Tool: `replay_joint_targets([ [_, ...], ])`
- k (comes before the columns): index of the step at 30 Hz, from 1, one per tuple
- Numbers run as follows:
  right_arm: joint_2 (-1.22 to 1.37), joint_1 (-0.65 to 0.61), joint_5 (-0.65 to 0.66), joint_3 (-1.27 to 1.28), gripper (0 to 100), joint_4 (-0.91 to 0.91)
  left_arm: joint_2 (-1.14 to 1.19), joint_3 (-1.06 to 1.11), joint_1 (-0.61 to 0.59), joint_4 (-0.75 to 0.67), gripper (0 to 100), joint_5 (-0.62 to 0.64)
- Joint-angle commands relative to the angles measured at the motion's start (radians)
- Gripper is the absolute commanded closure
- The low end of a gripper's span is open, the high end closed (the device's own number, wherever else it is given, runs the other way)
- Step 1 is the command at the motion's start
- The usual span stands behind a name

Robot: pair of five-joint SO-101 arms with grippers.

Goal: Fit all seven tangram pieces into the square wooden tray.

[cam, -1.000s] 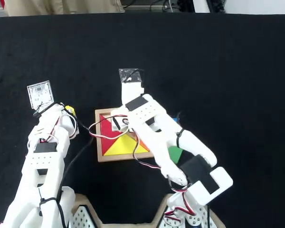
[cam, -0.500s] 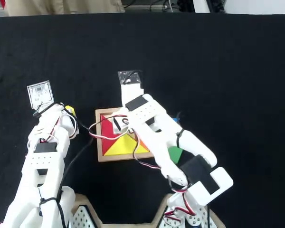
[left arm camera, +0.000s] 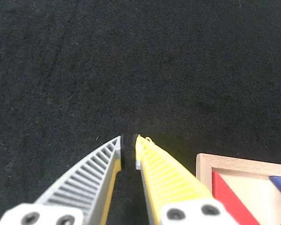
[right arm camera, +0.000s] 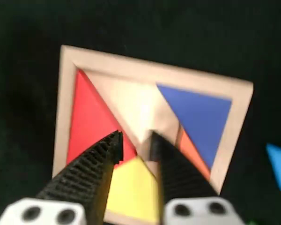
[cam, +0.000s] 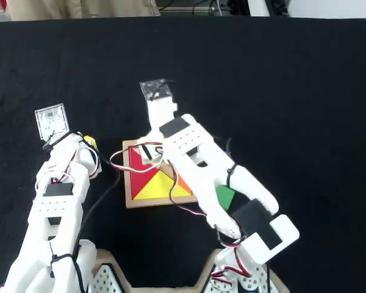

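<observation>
The square wooden tray (right arm camera: 154, 70) holds a red triangle (right arm camera: 89, 117), a yellow triangle (right arm camera: 129, 187), a dark blue triangle (right arm camera: 196, 110) and an orange piece (right arm camera: 192, 150); bare wood shows in its middle. My right gripper (right arm camera: 136, 140) hovers over the tray's middle, slightly open, nothing between its black fingers. In the high view the right arm covers the tray (cam: 129, 198) from the right. My left gripper (left arm camera: 129, 140) is shut and empty over the black cloth beside the tray's corner (left arm camera: 210, 164). A green piece (cam: 224, 196) lies right of the tray, partly under the right arm.
A light blue piece (right arm camera: 278, 166) lies on the cloth outside the tray on its blue-triangle side. Loose cables (cam: 125, 166) hang across the tray's left part. The black cloth stretches wide behind and to the right of the arms.
The right arm's wrist has swung left and away from the table's front, drawing back over the tray. The left arm has kept still.
</observation>
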Motion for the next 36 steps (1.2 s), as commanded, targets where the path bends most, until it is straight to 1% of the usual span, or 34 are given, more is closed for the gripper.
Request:
replay_joint_targets([
  [1, 0.01, 0.017, 0.025, -0.059, 95.7, -0.061, -0.025, -0.008, 0.01, -0.02, 93, -0.011],
  [6, 0.082, 0.023, 0.025, -0.059, 95.7, -0.072, -0.025, -0.008, 0.01, -0.02, 93, -0.011],
  [13, 0.13, 0.069, 0.025, -0.036, 95.7, -0.063, -0.025, -0.008, 0.01, -0.02, 93, -0.011],
  [19, 0.125, 0.063, 0.025, -0.051, 98.7, 0.026, -0.025, -0.008, 0.01, -0.02, 93, -0.011],
  [24, 0.028, 0.063, 0.031, -0.081, 98.7, 0.072, -0.025, -0.01, 0.01, -0.02, 93, -0.011],
  [28, -0.17, 0.1, 0.04, -0.077, 98.7, 0.141, -0.025, -0.01, 0.01, -0.02, 93, -0.011],
  [30, -0.289, 0.144, 0.097, -0.073, 98.7, 0.186, -0.025, -0.01, 0.01, -0.02, 93, -0.011],
  [32, -0.394, 0.209, 0.19, -0.051, 98.4, 0.222, -0.025, -0.01, 0.01, -0.02, 93, -0.011],
  [36, -0.522, 0.322, 0.462, 0.097, 98.3, 0.25, -0.025, -0.01, 0.01, -0.02, 93, -0.011],
])
